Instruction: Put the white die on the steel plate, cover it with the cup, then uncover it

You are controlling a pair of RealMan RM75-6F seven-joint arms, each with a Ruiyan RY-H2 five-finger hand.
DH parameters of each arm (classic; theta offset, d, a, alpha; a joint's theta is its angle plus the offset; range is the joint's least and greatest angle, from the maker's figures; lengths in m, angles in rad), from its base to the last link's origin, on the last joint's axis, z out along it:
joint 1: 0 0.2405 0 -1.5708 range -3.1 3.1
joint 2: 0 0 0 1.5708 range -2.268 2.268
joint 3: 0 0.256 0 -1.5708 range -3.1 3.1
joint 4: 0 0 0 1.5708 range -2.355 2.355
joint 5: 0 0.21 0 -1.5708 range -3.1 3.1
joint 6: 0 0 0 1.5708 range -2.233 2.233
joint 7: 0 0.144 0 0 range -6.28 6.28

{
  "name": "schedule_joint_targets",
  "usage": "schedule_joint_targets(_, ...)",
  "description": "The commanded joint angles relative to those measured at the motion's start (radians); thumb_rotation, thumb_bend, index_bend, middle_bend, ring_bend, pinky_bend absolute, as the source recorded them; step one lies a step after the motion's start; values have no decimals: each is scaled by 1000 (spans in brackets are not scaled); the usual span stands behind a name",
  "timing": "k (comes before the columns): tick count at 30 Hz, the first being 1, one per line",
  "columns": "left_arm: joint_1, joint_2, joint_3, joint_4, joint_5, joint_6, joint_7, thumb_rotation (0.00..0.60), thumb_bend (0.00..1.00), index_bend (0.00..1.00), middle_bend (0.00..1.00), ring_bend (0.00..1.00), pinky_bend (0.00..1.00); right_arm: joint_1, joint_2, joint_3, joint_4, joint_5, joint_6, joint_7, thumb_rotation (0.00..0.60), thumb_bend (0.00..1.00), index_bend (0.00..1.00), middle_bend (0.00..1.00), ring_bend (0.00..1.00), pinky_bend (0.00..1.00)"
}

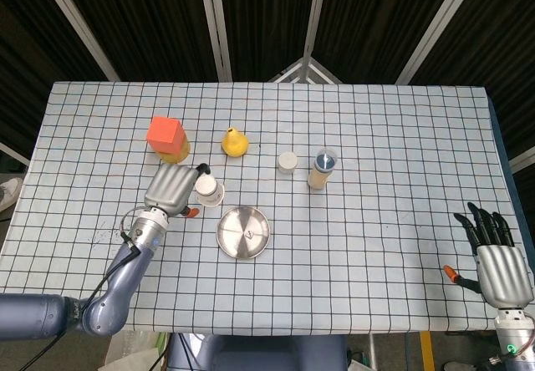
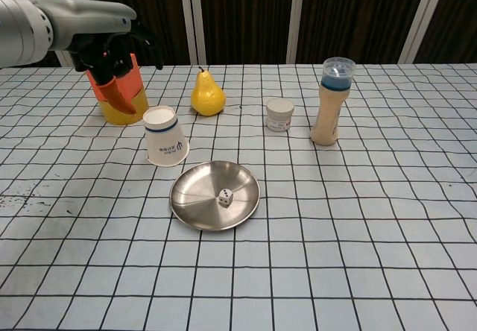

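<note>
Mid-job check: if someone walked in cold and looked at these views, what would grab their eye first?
Probably the steel plate near the table's middle, with the white die lying in it. Next, the left hand raised above the left side, holding nothing, near the upside-down paper cup just behind the plate. Further back stand a yellow pear and an orange block.

The cup [image 2: 165, 145] bears a small blue mark, unreadable
</note>
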Motion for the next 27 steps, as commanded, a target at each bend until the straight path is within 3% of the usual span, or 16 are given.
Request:
schedule_joint_targets(1,-10,6,-1,44,-37,13,17,600,188,288,828,714,755,3,-35,-3,24,-6,-11,15,600,172,162,33,57,0)
schedule_joint_targets(14,-60,-72,6,185,-130,-44,52,600,188,283,827,712,753,10,-29,-7,12,7,-36,16,600,172,162,33,57,0)
schedule_joint_targets(15,-64,-79,7,191,-135,-50,54,600,181,281,827,711,752,-42,43,6,5,-10,73,38,600,172,162,33,57,0)
schedule_joint_targets(18,-76,-102,12,213,-146,-64,61,600,163,280,827,711,752,8,-46,6,71,11,-21,23,600,171,162,33,57,0)
schedule_joint_targets(19,-79,-107,13,219,-150,-65,64,600,163,280,827,711,752,-12,-1,27,71,4,41,26,600,171,162,33,57,0)
schedule_joint_targets(22,-89,-122,18,238,-162,-60,81,600,163,276,827,711,752,4,-65,14,126,5,1,36,600,171,162,33,57,0)
schedule_joint_targets(27,-100,-151,23,269,-173,-62,88,600,163,273,826,710,752,-1,-48,-1,110,-12,-1,75,600,171,162,33,57,0)
